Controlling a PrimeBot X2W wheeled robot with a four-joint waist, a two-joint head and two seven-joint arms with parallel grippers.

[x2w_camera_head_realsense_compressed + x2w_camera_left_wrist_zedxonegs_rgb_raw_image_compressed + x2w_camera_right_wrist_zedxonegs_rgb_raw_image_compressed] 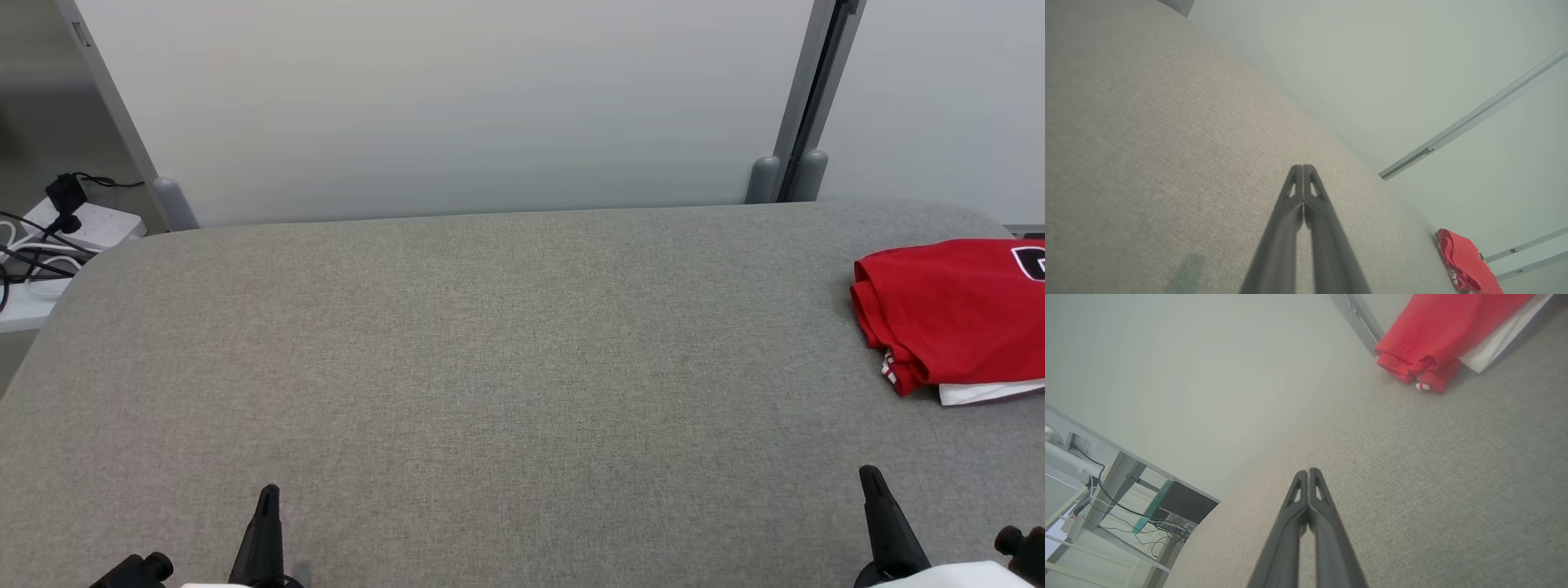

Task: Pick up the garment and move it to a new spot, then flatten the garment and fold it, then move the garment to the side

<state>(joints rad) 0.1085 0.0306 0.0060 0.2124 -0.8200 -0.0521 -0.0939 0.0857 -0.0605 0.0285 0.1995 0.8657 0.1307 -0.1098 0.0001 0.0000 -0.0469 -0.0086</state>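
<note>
Well, the red garment (951, 314) lies folded in a compact stack at the far right of the grey worktop (490, 367), a white layer (984, 393) peeking out beneath it. It looks parked aside, the job seemingly done. Left tool (267, 500) and right tool (870, 482) sit low at the near edge, both pinched closed on nothing, well apart from the cloth.

Head camera looks down on table (490, 367), wrist cameras skim it low, all share garment (955, 310)
</note>
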